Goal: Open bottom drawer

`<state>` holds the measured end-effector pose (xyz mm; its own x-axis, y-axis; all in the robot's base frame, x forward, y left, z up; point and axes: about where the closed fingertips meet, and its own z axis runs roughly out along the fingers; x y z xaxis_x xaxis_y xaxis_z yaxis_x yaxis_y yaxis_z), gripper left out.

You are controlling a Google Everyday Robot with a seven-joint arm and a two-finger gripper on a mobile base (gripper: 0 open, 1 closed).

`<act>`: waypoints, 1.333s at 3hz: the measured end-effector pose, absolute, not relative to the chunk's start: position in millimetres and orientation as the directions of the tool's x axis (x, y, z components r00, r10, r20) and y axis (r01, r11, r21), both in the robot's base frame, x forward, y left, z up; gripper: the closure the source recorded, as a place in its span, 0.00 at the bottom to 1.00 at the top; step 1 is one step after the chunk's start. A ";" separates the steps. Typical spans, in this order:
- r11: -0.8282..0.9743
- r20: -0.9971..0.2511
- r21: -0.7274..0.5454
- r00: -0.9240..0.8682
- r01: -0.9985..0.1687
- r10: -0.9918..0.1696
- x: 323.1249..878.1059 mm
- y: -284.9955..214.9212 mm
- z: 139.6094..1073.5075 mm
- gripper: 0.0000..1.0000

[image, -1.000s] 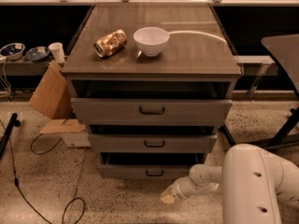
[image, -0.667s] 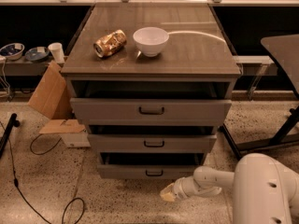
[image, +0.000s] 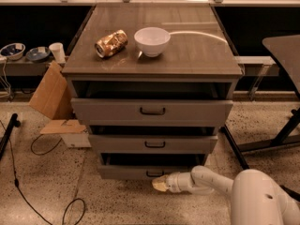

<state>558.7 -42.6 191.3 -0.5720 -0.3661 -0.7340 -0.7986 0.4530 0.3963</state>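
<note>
Bottom drawer [image: 123,172]: lowest of 3 grey drawers in the cabinet [image: 197,55], its front pulled slightly out, close above the speckled floor [image: 56,191]. The gripper [image: 160,185], at the end of the white arm [image: 206,179] reaching in from the right, sits low, just below the drawer's dark bar handle [image: 153,174]. Whether it touches the handle cannot be told, but it is clenched.

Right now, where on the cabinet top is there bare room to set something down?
The cabinet top right of the white bowl is bare except a pale curved streak; the front strip is free too. Centre-left is crowded: the crushed can lies beside the bowl. The gripper sits low at the front of the bottom drawer.
</note>
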 end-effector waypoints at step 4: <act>0.503 -0.856 0.432 -0.516 -0.749 -0.035 625.0 -23.8 229.2 1.00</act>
<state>625.0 -23.8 229.2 -0.5164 -0.0349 -0.8556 -0.7491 0.5026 0.4316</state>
